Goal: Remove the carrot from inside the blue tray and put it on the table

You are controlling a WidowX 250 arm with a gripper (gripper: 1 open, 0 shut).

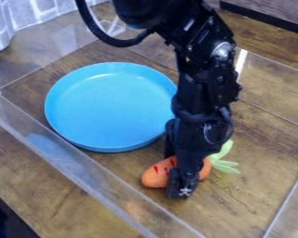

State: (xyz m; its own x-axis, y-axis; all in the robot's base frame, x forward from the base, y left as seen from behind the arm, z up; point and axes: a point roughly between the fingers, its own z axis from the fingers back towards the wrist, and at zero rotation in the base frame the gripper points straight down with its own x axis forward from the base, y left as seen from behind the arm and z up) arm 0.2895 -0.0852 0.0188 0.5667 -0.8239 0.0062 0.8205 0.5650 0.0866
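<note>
The carrot [155, 175] lies on the table [257, 116] just right of and in front of the blue tray [96, 107], outside its rim. Its orange body shows to the left of the black fingers and its pale green top [222, 158] sticks out to the right. My gripper [184, 178] points straight down over the carrot's middle, with its fingers at both sides of it. The black fingers hide the contact, so I cannot see whether the jaws press on the carrot or stand off it. Nothing lies in the tray.
A clear plastic wall [83, 172] runs diagonally along the front left, close to the tray and the carrot. Another clear panel [40, 37] stands at the back left. A bright strip of glare [238, 70] lies on the wood right of the arm.
</note>
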